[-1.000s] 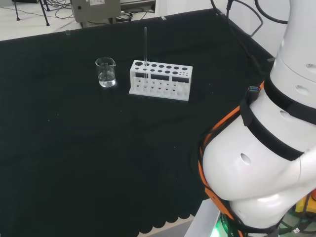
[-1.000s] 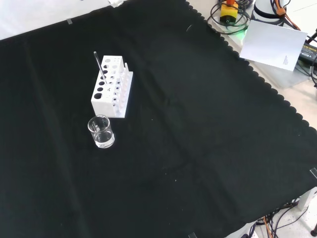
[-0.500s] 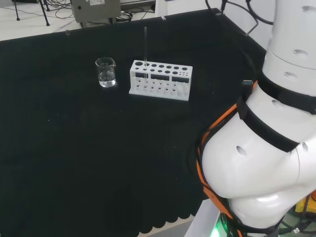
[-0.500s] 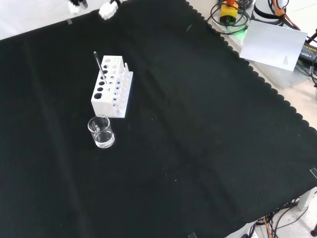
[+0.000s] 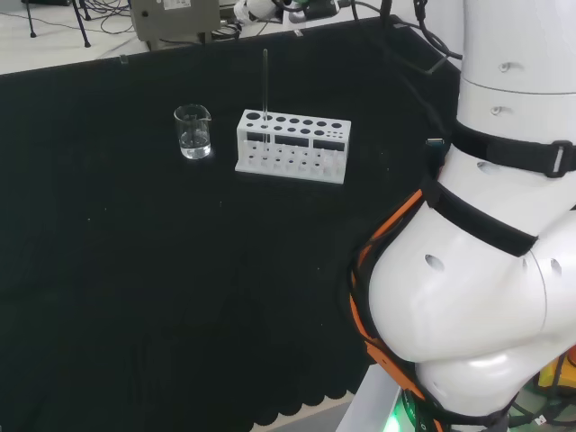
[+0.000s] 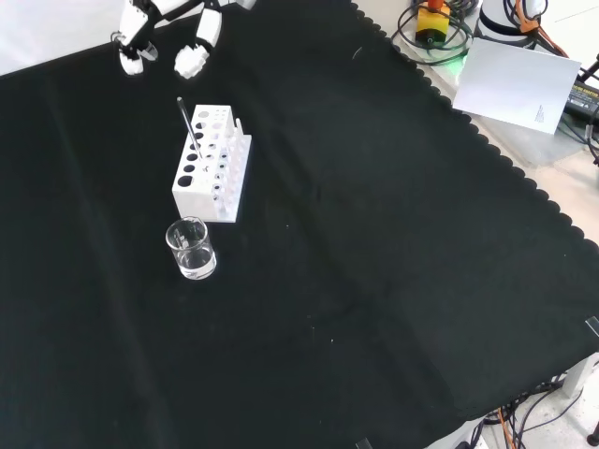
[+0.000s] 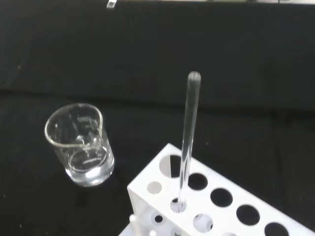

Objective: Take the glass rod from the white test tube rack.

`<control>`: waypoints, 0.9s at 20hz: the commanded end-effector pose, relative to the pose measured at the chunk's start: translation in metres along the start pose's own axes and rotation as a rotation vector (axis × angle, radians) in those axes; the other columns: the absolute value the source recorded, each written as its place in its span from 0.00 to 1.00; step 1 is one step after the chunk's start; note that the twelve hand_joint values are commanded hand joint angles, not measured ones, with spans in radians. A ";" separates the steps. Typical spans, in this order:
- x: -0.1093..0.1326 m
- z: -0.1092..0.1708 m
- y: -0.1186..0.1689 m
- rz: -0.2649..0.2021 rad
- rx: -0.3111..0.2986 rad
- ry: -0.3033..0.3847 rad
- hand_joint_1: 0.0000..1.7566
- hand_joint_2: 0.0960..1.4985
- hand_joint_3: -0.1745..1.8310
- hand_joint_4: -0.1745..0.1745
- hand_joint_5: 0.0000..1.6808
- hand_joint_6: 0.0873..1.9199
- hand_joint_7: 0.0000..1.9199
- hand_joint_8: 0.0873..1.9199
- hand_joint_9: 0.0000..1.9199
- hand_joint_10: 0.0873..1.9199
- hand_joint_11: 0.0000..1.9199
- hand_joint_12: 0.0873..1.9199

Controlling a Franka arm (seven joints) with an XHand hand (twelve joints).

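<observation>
In the front view, a small glass beaker (image 6: 192, 249) is seen nearest, with the white test tube rack (image 6: 211, 164) just beyond it, the glass rod (image 6: 189, 128) standing in a hole at its near end. Farther off, the robot hand (image 6: 167, 36) hangs relaxed and empty. The approach is judged underway; closing around the rod's upper part is called for next.
</observation>
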State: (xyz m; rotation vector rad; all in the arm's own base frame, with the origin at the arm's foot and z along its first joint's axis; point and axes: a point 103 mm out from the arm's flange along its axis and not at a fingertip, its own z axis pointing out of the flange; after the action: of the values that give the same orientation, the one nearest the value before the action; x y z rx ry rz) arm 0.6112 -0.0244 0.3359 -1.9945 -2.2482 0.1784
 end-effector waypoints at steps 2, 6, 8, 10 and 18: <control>-0.007 0.018 -0.002 -0.004 0.039 -0.004 0.37 0.58 0.33 0.00 0.13 0.39 0.32 0.55 0.47 0.55 0.45 0.67; -0.012 0.023 -0.007 0.003 0.050 -0.009 0.37 0.58 0.34 0.00 0.13 0.39 0.32 0.55 0.49 0.56 0.48 0.66; -0.012 0.026 -0.008 0.005 0.063 -0.014 0.37 0.58 0.34 0.00 0.14 0.40 0.32 0.55 0.49 0.57 0.49 0.66; -0.013 0.029 -0.009 0.002 0.066 -0.011 0.37 0.58 0.34 0.00 0.14 0.40 0.33 0.55 0.51 0.58 0.51 0.66; -0.014 0.047 -0.006 -0.004 0.082 -0.004 0.37 0.58 0.34 0.00 0.14 0.41 0.34 0.55 0.54 0.62 0.56 0.66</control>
State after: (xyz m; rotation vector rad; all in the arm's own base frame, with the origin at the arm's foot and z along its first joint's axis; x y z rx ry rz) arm 0.5998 -0.0383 0.2989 -1.9600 -2.2092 0.2739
